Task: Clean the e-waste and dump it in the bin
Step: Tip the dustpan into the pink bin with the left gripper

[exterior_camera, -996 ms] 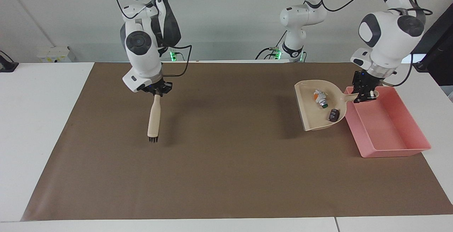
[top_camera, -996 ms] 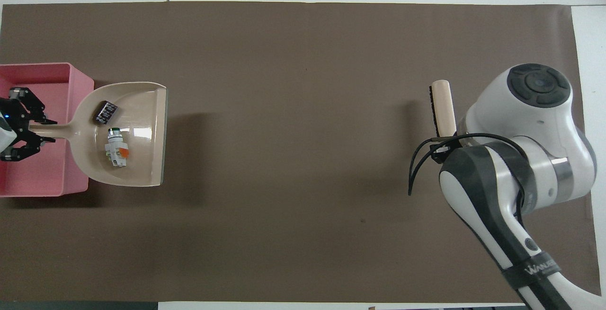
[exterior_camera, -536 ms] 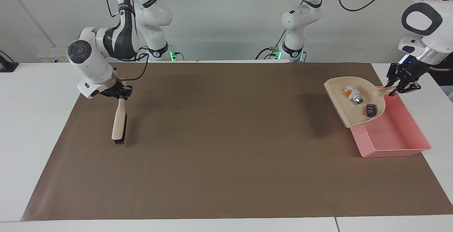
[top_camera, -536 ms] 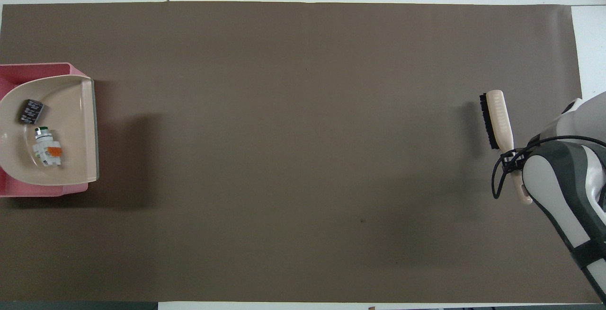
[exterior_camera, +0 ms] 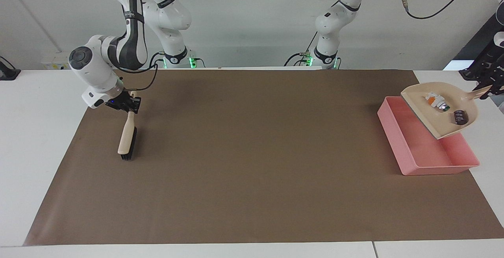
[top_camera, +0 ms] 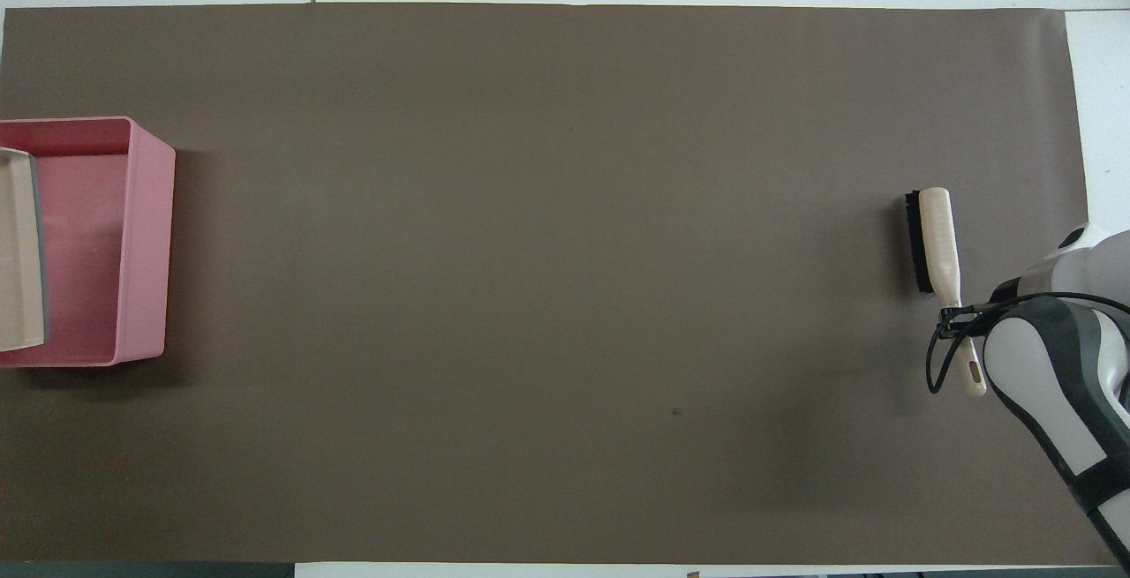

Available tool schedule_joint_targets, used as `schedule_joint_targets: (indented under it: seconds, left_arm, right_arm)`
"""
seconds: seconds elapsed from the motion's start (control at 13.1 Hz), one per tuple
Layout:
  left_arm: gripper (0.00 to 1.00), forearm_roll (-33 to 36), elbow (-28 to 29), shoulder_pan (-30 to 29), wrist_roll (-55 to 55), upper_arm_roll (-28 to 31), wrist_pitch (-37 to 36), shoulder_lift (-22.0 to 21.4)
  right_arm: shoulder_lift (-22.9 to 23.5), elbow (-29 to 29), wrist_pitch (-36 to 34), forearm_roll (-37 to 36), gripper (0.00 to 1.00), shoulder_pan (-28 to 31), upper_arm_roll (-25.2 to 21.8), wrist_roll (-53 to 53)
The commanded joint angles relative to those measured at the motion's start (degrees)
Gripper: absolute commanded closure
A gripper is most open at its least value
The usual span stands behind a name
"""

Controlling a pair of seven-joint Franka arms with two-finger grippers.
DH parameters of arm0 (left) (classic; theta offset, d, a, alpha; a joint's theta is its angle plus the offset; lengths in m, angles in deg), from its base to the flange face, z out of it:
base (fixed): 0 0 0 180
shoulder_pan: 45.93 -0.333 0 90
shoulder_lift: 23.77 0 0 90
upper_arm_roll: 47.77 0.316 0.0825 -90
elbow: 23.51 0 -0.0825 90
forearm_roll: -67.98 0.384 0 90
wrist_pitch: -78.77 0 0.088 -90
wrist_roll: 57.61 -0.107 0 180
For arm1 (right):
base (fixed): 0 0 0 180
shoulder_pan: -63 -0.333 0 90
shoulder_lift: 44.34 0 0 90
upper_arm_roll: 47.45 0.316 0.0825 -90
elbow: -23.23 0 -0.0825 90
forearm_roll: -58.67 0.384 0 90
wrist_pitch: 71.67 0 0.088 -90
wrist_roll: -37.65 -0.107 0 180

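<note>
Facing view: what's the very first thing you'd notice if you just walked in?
The beige plastic dustpan tilted in the air over the shallow pink plastic tray, held by its handle in the left gripper at the left arm's end of the table. Two small e-waste pieces lie in the pan. At the right arm's end, the right gripper holds a beige brush on the brown mat.

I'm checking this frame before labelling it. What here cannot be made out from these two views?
- Overhead view: the dustpan is cut off by the picture's edge, so both e-waste pieces and the left pincer are out of it.
- Overhead view: the right pincer is hidden under its own arm; only the brush shows.
- Facing view: the left pincer sits at the picture's edge, its finger state unreadable.
</note>
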Motion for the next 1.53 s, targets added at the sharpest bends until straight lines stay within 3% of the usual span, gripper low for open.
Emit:
schedule_joint_targets:
  seconds: [0.0, 0.08, 0.31, 0.46, 0.54, 0.61, 0.69, 0.77, 1.0, 1.3, 1.46]
  left_arm:
    - [1.00, 11.52, -2.51, 1.53, -2.73, 0.30, 3.98, 1.65]
    - [1.00, 15.50, -1.55, 3.19, -1.51, 0.30, 6.27, 1.65]
    - [1.00, 17.20, -1.63, 4.26, 4.91, 0.30, 6.64, 1.56]
    - [1.00, 21.92, -1.45, 4.87, 5.18, 0.30, 6.56, 1.30]
    - [1.00, 26.04, -1.36, 6.71, 5.44, 0.22, 6.38, 1.03]
    - [1.00, 30.95, -1.28, 9.33, 7.71, 0.30, 5.86, 0.86]
    - [1.00, 34.14, -1.01, 10.23, 11.47, 0.30, 5.59, 0.16]
    - [1.00, 35.73, -0.23, 10.85, 14.64, 0.30, 5.42, -0.89]
    - [1.00, 36.81, 0.74, 11.99, 16.17, 0.04, 4.63, -4.58]
    - [1.00, 36.11, 5.05, 17.78, 15.91, -0.31, 2.17, -9.60]
    - [1.00, 29.47, 5.14, 20.34, 15.90, -0.31, -0.81, -10.13]
  right_arm:
    - [-1.81, 3.43, 3.00, 1.23, 0.96, 1.25, 0.84, 1.08]
    - [-1.98, 4.05, 3.62, 1.23, 0.95, 1.25, 0.84, 1.17]
    - [-1.98, 4.06, 3.37, 1.23, 0.86, 1.17, 0.84, 3.61]
    - [-1.98, 3.97, 3.36, 1.23, 0.85, 1.25, 0.84, 4.07]
    - [-1.98, 3.97, 3.36, 1.23, 0.76, 1.17, 0.84, 4.07]
    - [-1.98, 3.80, 3.19, 1.14, 0.51, 0.91, 0.84, 3.98]
    - [-1.90, 3.36, 3.10, 1.14, 0.07, 0.82, 0.84, 3.98]
    - [-1.55, 2.14, 2.67, 1.23, 0.00, 0.64, 0.84, 3.98]
    - [-0.58, -5.32, -1.72, 1.14, 0.00, -0.49, 1.37, 3.98]
    - [0.47, -16.13, -5.84, 0.17, 0.00, -4.81, 1.37, -1.70]
    - [1.01, -22.10, -10.94, 0.08, 0.00, -6.29, 1.46, -9.52]
